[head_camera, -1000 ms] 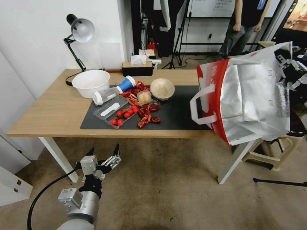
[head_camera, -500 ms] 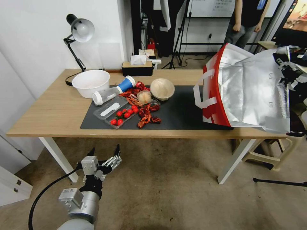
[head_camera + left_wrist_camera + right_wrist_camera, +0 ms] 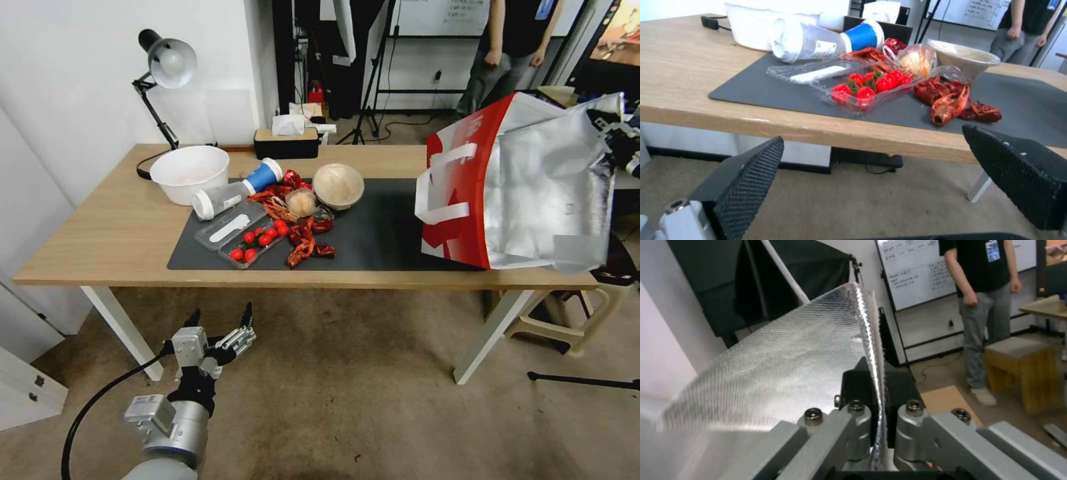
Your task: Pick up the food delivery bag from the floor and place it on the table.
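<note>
Wood table (image 3: 100,233) with grey mat (image 3: 373,233) ahead, carpet below. Right gripper (image 3: 878,396) at far right, jaws pinched tight on bag (image 3: 527,193) rim, foil edge clamped between fingers. Bag base now on table's right end, part on mat, standing more upright than 0.5 s ago; mouth leans right, past table edge. Left gripper (image 3: 217,327) at about table height before table, jaws wide, empty, barely shifted.

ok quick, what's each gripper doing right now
Left gripper: open, holding nothing, at about table height in front of the table.
Right gripper: shut on the rim of the food delivery bag, which rests on the table's right end.
</note>
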### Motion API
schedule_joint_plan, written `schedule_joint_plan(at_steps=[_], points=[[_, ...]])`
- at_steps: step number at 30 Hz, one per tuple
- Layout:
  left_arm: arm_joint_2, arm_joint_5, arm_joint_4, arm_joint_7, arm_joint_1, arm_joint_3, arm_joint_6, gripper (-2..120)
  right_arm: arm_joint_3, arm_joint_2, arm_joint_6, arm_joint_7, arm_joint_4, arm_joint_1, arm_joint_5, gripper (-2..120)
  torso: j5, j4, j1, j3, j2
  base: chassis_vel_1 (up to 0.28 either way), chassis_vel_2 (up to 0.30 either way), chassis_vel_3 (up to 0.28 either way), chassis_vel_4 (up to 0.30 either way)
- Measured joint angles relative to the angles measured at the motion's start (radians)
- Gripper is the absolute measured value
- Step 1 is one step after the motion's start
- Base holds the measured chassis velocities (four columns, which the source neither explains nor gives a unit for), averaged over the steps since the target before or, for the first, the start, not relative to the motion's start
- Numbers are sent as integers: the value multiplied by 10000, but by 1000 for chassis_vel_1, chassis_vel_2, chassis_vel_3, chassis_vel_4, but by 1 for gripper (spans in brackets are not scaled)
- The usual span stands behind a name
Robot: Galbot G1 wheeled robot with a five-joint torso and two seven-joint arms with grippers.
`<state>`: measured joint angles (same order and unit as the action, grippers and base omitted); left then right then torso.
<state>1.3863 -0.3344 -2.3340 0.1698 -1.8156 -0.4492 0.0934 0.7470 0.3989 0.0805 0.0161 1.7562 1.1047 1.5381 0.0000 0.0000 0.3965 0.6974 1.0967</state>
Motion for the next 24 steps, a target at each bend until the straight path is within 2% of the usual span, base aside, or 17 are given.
schedule_joint_plan(at_steps=[7, 20, 22, 24], points=[[13, 12, 17, 4, -29, -9, -72, 100, -108, -119, 458, 241, -306, -86, -41, 0, 1, -1, 0, 0, -1, 0, 0, 0, 0], [44, 33, -14, 36, -120, -16, -276, 100, -336, -341, 700, 3, -703, -405, -4, 0, 0, -1, -1, 0, -1, 0, 0, 0, 0], [51, 34, -31, 36, -123, -7, -283, 100, -336, -356, 738, -146, -719, -450, -49, 7, 1, -1, -1, -1, -1, 0, 0, 0, 0], [58, 41, -34, 36, -124, 8, -285, 100, -416, -356, 738, -202, -719, -582, -67, 18, 0, -1, -1, -1, -1, 0, 0, 0, 0]])
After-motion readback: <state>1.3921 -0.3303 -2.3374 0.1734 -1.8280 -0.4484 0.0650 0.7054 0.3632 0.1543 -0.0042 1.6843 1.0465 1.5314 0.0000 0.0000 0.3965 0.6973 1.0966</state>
